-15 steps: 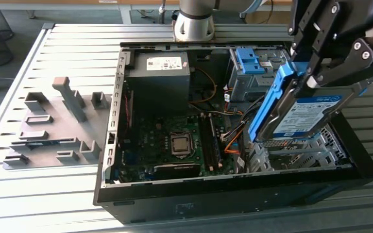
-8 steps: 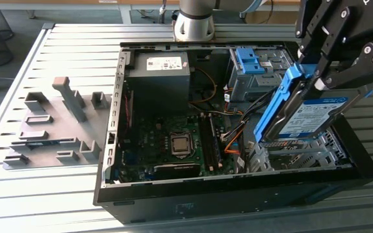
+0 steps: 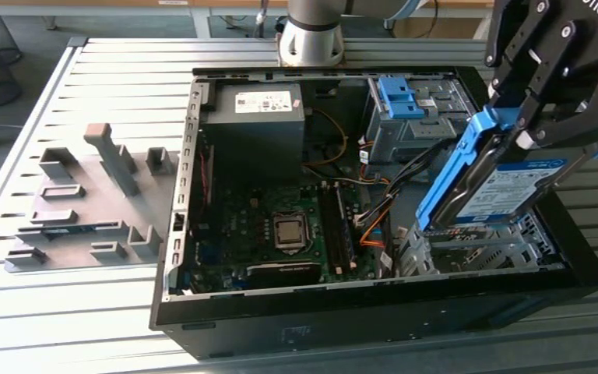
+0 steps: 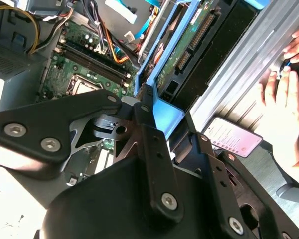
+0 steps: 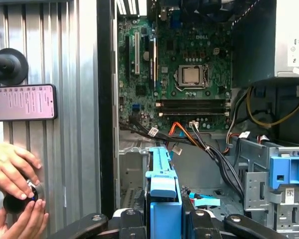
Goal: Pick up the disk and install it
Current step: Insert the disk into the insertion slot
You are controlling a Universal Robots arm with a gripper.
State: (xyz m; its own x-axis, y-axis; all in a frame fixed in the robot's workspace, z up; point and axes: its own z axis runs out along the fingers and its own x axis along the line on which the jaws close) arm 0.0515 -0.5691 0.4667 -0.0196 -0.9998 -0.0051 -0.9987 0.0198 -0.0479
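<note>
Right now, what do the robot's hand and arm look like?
The hand is black, built from chunky flat links joined by round, shiny silver bolts, with some white lettering on its body. The arm is a smooth, silver-grey round tube with a dark ring around it.

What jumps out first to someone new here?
The gripper holds the blue-railed disk tilted over the open computer case, at the exterior view's right. In the first wrist view, a person's hands and a phone are beside the case.
</note>
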